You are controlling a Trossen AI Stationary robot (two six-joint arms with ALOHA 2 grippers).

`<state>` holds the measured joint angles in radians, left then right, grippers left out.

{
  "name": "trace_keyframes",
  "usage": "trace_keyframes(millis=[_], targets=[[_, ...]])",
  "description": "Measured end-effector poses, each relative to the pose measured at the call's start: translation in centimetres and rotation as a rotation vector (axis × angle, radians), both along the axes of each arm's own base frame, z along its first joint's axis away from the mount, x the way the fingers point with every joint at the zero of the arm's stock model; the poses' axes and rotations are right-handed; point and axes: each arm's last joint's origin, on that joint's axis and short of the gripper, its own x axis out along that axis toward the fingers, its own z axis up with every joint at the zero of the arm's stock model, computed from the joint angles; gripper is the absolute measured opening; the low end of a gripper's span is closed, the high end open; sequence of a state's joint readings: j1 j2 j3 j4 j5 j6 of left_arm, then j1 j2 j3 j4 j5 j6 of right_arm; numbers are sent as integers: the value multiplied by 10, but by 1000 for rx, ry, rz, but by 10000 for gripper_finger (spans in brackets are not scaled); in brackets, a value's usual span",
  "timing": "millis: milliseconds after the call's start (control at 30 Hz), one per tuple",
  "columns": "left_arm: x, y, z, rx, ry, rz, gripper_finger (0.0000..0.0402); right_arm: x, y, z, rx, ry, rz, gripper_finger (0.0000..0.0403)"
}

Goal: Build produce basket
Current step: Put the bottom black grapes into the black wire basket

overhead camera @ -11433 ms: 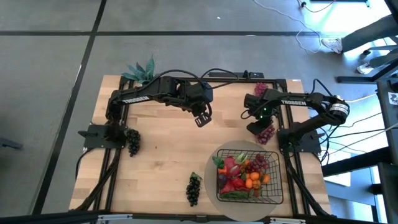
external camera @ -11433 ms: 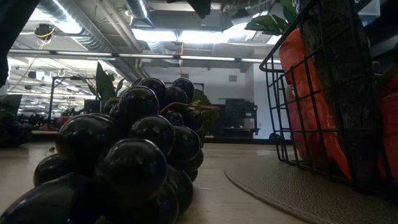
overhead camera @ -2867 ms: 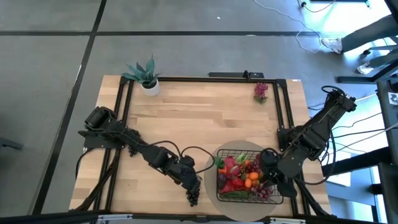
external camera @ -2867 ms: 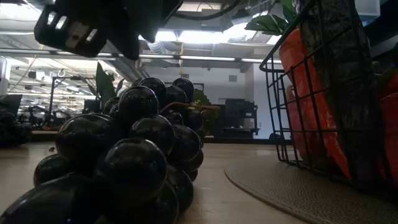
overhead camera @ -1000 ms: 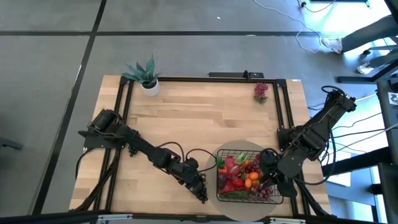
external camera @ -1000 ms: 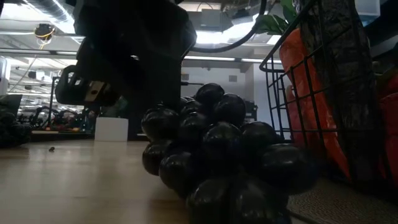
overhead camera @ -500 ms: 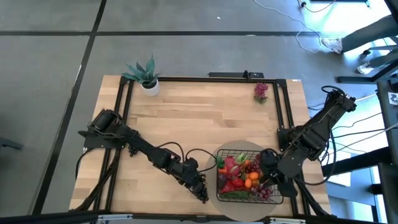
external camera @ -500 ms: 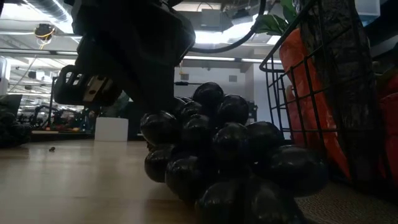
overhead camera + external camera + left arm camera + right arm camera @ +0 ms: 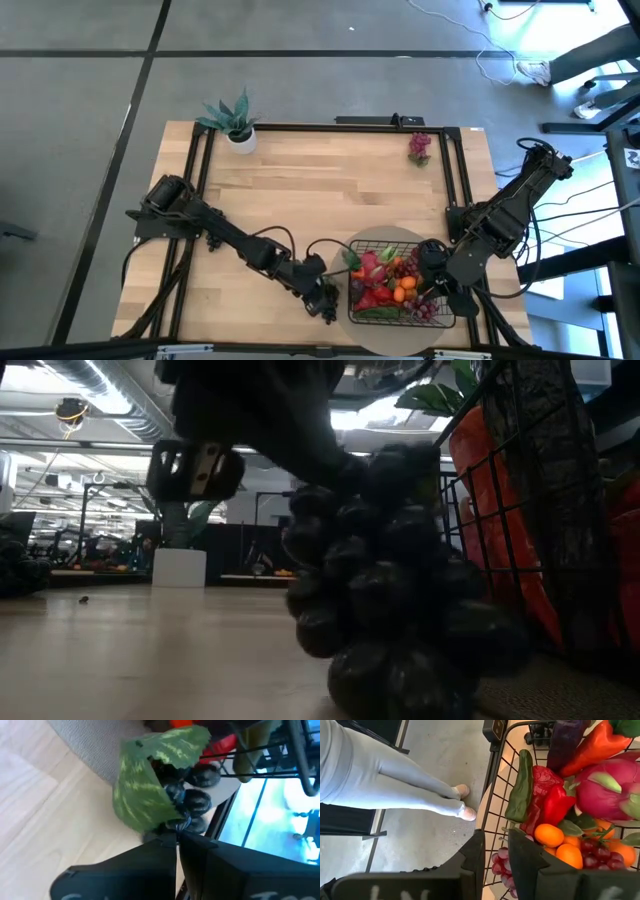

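The black wire basket (image 9: pixel 398 244) stands on a round beige mat (image 9: pixel 380 236) at the near right, filled with toy produce (image 9: pixel 385 275). My left gripper (image 9: pixel 327 298) is shut on a bunch of dark grapes (image 9: pixel 400 580) just left of the basket's left wall (image 9: pixel 470 510). The bunch has a green leaf (image 9: pixel 150 780) at its stem end. My right gripper (image 9: pixel 437 290) is above the basket's near right part, its fingers slightly open. My left gripper pinches the bunch's stem end (image 9: pixel 181 822), right under the green leaf, between its two fingers. It comes slanting down from the table's left. The bunch hangs below, beside the basket's wall; its lowest grapes (image 9: pixel 400 695) sit about at table level by the mat's edge. My right gripper is well above the basket's rim, with both fingers clear of the wire wall. It comes from above. The basket stands flat on the mat.
A purple grape bunch (image 9: pixel 419 147) lies at the far right and a potted plant (image 9: pixel 232 118) stands at the far left corner. Another dark bunch (image 9: pixel 212 238) lies by the left arm's base. A person's legs (image 9: pixel 395 775) show beyond the table's edge.
My left gripper has gone up a little and toward the basket, still shut on the dark grapes. The bunch has been drawn up taller and to the right, and now stands against the basket's left wall.
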<state>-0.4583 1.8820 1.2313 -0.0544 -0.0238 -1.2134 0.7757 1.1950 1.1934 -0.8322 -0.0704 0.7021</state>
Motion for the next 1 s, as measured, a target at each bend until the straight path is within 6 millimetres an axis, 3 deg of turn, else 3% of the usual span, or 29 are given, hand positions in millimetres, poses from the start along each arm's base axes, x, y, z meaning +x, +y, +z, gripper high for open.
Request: trace_keyframes(millis=[167, 467, 1000], targets=[[6, -3, 15, 44, -36, -43, 0, 0, 0, 0, 0, 0, 0, 70], [8, -4, 49, 179, 59, -117, 0, 0, 0, 0, 29, 32, -33, 70], [0, 0, 147, 345, 79, -161, 0, -16, -19, 20, 52, -83, -87, 70]])
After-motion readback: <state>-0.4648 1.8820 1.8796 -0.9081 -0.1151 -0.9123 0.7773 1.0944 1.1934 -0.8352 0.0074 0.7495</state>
